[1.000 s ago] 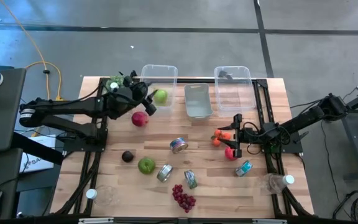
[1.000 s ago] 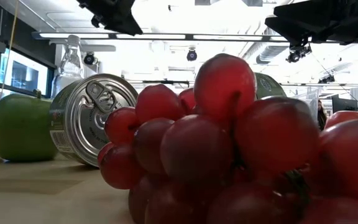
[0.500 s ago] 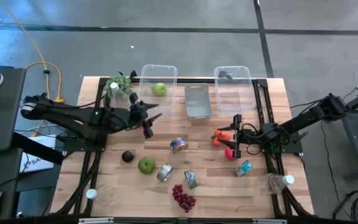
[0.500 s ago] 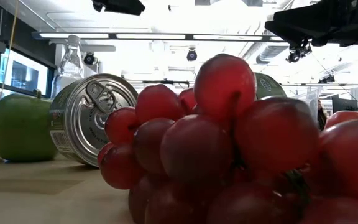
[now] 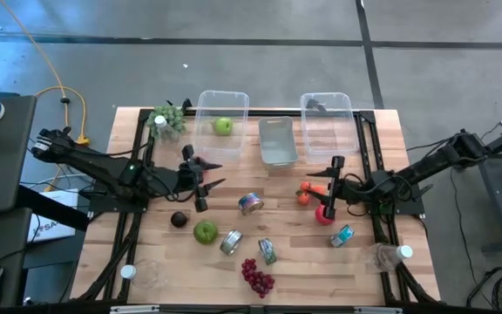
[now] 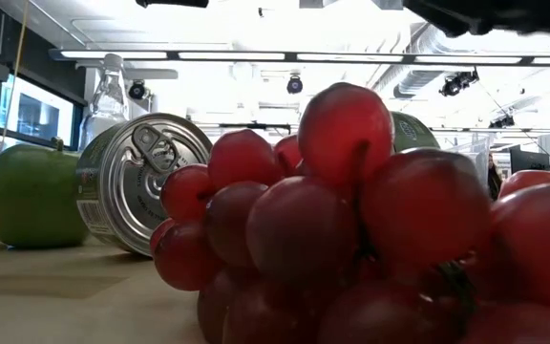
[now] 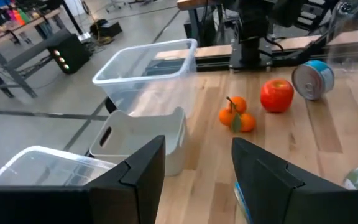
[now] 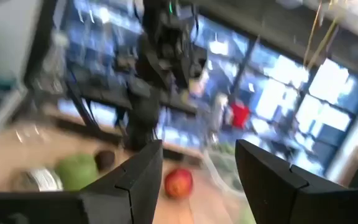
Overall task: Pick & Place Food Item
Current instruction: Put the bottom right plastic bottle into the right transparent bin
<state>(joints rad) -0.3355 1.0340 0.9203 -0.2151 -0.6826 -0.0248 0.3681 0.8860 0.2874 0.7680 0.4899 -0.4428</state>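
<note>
The left tool (image 5: 206, 174) hangs open and empty over the surface (image 5: 286, 253); the right tool (image 5: 331, 184), also open, sits beside the oranges (image 5: 304, 194). Only the high view shows the whole green apple (image 5: 223, 126) in the clear bin (image 5: 222, 114) — the red apple (image 8: 179, 182) shows, probably, in the right wrist view.

Three bins (image 5: 223, 113), two green apples (image 5: 205, 231), four cans (image 5: 251, 203)

Green apple (image 5: 223, 126), red grapes (image 5: 256, 277), pale wooden table (image 5: 295, 253)

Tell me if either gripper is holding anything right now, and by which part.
Nothing is held. The left gripper is open and empty above the table; the right gripper is open too, near the oranges.
</note>
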